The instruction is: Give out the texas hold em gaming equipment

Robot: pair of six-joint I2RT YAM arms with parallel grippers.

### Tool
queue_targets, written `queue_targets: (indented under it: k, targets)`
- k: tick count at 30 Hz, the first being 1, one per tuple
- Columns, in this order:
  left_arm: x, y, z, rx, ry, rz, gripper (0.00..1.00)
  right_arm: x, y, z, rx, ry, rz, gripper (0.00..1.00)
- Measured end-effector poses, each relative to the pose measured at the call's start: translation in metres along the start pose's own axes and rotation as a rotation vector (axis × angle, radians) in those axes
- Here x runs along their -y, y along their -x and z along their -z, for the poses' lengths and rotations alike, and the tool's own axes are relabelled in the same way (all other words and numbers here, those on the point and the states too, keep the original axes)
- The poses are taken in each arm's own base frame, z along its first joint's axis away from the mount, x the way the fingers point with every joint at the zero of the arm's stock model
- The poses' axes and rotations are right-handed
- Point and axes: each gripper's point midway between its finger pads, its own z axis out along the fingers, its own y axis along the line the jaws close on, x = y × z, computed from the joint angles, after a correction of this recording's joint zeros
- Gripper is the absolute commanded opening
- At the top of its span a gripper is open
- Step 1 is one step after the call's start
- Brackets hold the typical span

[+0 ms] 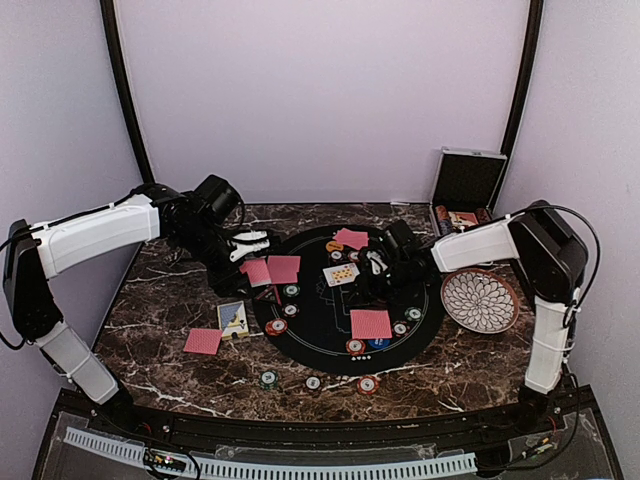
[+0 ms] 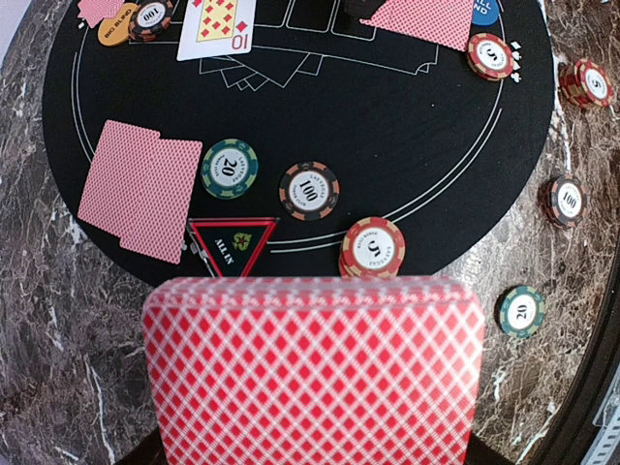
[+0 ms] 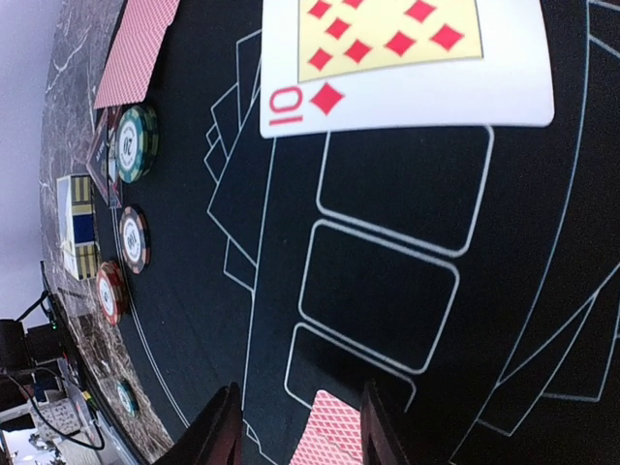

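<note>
- Left gripper (image 2: 310, 455) was clamped on a red-backed card deck (image 2: 312, 373).
- Right gripper (image 3: 298, 426) was closing on one red-backed card (image 3: 329, 431) above the black round felt mat (image 3: 387, 291).
- Face-up ten of diamonds (image 3: 407, 58) lay ahead; the other outlined slots remained unfilled.

- The dark brown marble-patterned table top (image 1: 170, 370) with white veins fills the lower half of the top view.
- Behind the table stands a plain pale lilac back wall (image 1: 320, 100).
- Two thin black vertical poles (image 1: 125, 90) lean at the left and right of this wall.
- Pale side walls (image 1: 50, 110) close the space on the left and the right.
- A round black felt mat with white printed outlines (image 1: 310, 330) lies in the middle of the table.
- A silver-edged black case (image 1: 467, 180) stands open at the far right corner of the table.
- A round white plate with a dark petal pattern (image 1: 481, 300) rests near the right edge.
- A white perforated strip (image 1: 300, 468) runs along the near edge.
- The light is soft and even.
</note>
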Motion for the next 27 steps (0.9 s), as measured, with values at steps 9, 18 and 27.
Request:
queue_targets:
  k: [9,18,27]
  targets:
    - [0.0,0.0,0.0,0.0,0.0,0.0,0.0,-0.005,-0.034,0.004,-0.038,-0.01,0.024,0.4]
    - [0.0,0.0,0.001,0.001,0.0,0.0,0.0,-0.006,-0.054,0.008,-0.062,-0.018,0.027,0.39]
    - [0.001,0.0,0.001,0.003,-0.003,0.0,0.0,-0.007,-0.062,0.023,-0.081,-0.056,-0.032,0.67]
